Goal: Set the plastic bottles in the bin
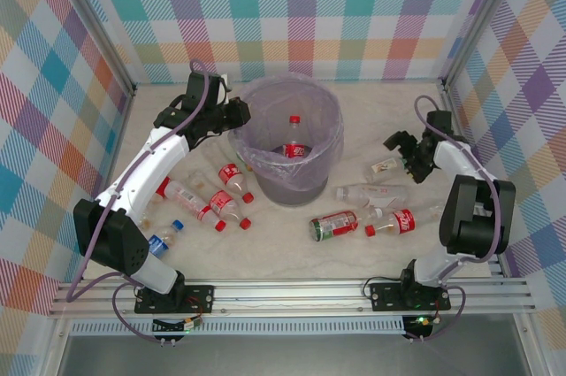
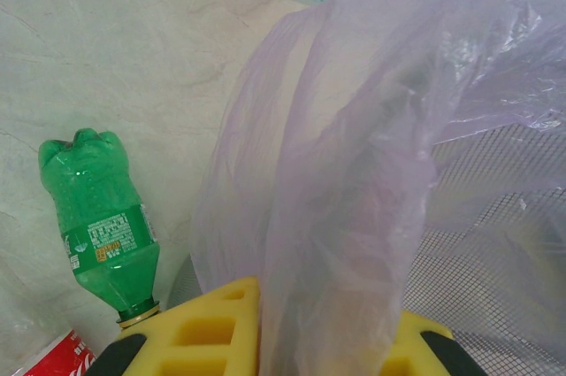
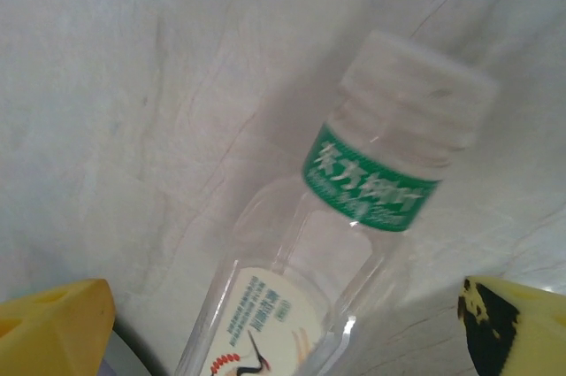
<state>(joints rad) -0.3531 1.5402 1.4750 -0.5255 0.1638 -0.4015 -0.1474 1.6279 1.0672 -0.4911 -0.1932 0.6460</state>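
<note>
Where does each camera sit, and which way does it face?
Top external: above and behind the bases, looking down on the round grey bin and both arms.
Left wrist: at the bin's rim, left gripper pinching the translucent lilac plastic bag.
Right wrist: facing the table, open right gripper straddling a clear white-capped bottle.
Shared: top and left wrist show the bag.

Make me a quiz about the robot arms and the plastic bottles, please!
1. True or false: the green plastic bottle lies inside the round grey bin.
2. What is the left gripper pinching? A) a red bottle cap B) the bin's translucent lilac plastic bag C) nothing
3. Fill the gap: the right gripper stands ____ with its fingers on either side of a clear plastic bottle with a white cap.

Key: 1 false, it lies on the pale table beside the bin. 2 B. 3 open.
</note>
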